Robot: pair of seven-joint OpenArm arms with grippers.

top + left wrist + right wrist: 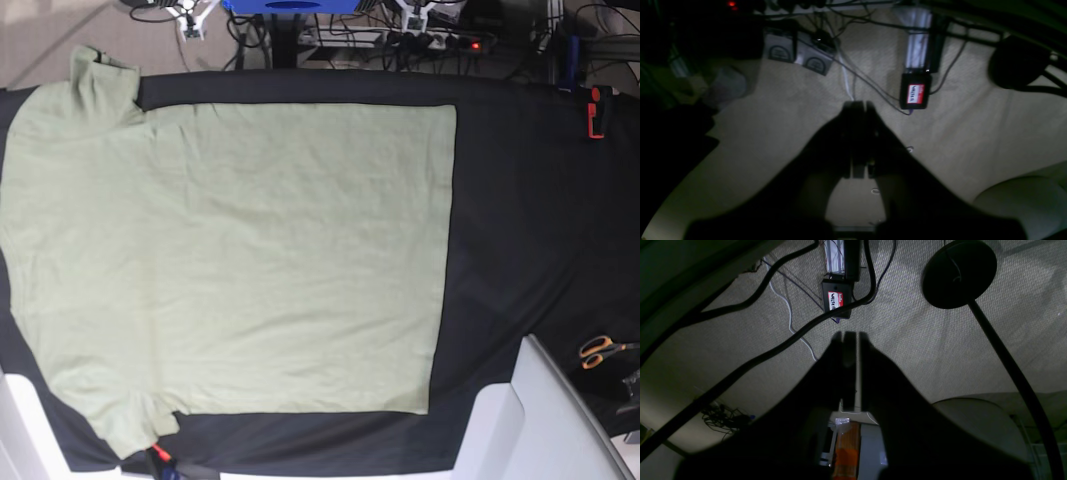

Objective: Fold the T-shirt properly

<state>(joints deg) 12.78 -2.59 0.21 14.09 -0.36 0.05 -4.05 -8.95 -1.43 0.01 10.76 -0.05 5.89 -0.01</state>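
The pale green T-shirt [240, 260] lies spread flat on the black cloth [530, 200] in the base view, hem edge toward the right and sleeves at the top left and bottom left. Neither wrist view shows it. My left gripper [858, 104] is shut and holds nothing; it hangs over beige carpet. The right gripper [850, 335] is also shut and empty, over the same carpet. No fingertips appear in the base view, only white arm parts at the bottom right [545, 420] and bottom left [20, 430].
Orange-handled scissors [600, 350] lie on the cloth at the right, and a red clamp [595, 112] sits at the top right edge. On the floor are a black box with a name label [915, 95], cables [750, 303] and a round black stand base [958, 273].
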